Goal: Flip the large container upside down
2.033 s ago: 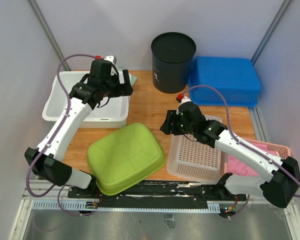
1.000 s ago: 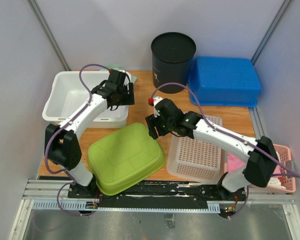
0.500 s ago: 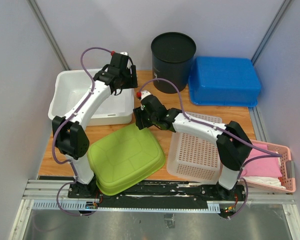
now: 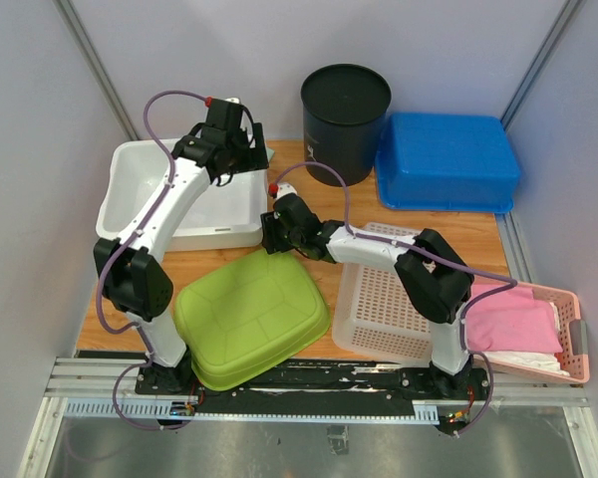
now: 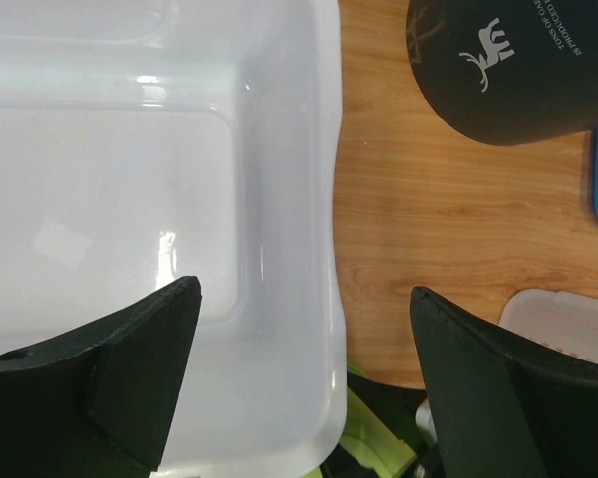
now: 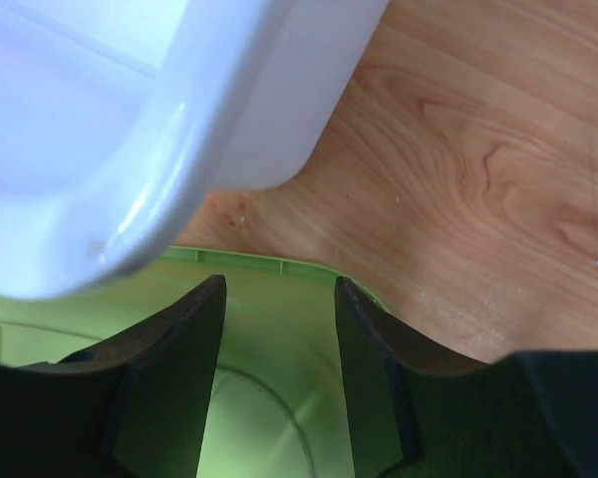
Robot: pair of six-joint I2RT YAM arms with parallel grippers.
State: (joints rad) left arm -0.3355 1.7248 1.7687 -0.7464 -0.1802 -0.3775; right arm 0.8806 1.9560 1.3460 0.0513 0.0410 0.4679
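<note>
The step in hand seems to be the reach for a grip on the white container [image 4: 204, 237], the large one, which is not yet turned. It stands upright, open side up, empty, with glossy rounded walls. Its right wall lies directly under the left gripper [image 5: 304, 329], and its near corner is just up and left of the right gripper [image 6: 279, 319]. The green basin [image 4: 251, 314], bottom up, lies below the right gripper. Both grippers have their jaws apart and hold nothing. Next, I judge, the left jaws must come down astride the wall and close on it before any lifting.
</note>
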